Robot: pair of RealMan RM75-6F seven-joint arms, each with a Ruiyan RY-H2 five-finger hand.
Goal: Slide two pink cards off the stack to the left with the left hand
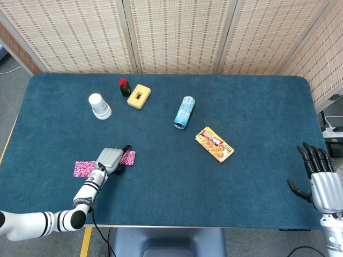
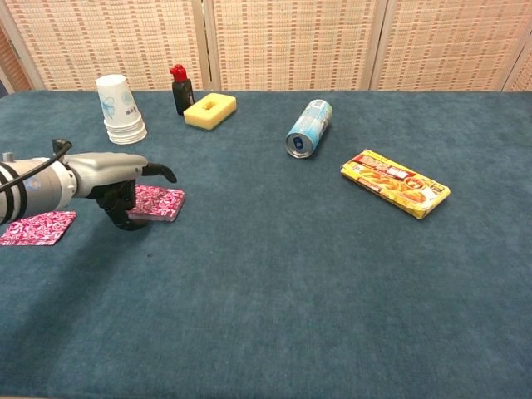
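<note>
A small stack of pink patterned cards [image 1: 128, 157] [image 2: 158, 202] lies on the blue table left of centre. My left hand [image 1: 111, 159] [image 2: 112, 179] hovers over the stack's left part, fingers curled down onto or just above it; contact is hidden by the hand. One separate pink card [image 1: 84, 168] [image 2: 37, 227] lies flat further left, apart from the stack. My right hand [image 1: 320, 179] is held well above the table near its right edge, fingers spread, holding nothing; the chest view does not show it.
Behind the cards stand stacked white paper cups [image 1: 99, 106] [image 2: 120, 110], a small black bottle with a red cap [image 1: 124, 87] [image 2: 179, 89] and a yellow sponge [image 1: 139, 96] [image 2: 209, 110]. A can [image 1: 184, 112] [image 2: 308, 128] lies on its side mid-table, a snack packet [image 1: 214, 144] [image 2: 395, 183] to its right.
</note>
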